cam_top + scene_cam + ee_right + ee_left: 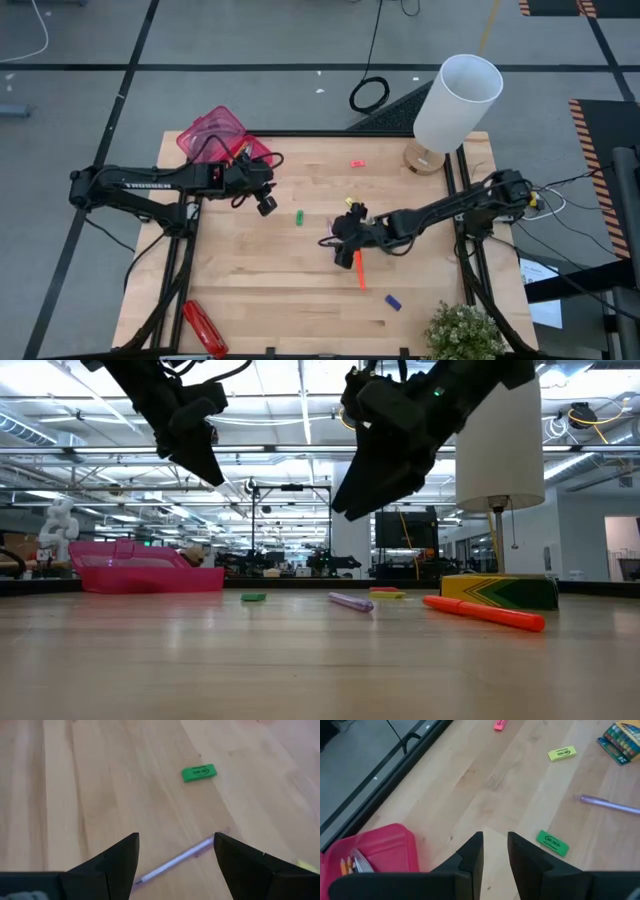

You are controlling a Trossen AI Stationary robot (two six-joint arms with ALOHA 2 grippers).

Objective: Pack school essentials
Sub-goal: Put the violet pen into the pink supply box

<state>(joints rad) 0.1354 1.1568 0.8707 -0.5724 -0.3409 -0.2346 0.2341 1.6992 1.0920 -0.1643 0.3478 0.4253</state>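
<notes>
A purple pen [175,862] lies flat on the wooden table, with my right gripper [175,840] part open above it and touching nothing. In the high view that gripper [335,240] is near the table's middle. A green eraser [199,772] lies beyond the pen. My left gripper [495,850] hangs above the table beside the pink case [375,850], its fingers a narrow gap apart with nothing between them. Pencils [347,865] lie inside the case. An orange marker [359,270], a crayon box [622,740], a yellow eraser [562,753], a pink eraser [358,163] and a blue eraser [393,301] lie loose on the table.
A white lamp [455,105] stands at the far right corner and a plant [465,335] at the near right corner. A long red stapler-like object [203,327] lies at the near left. The pink case [220,135] sits at the far left edge.
</notes>
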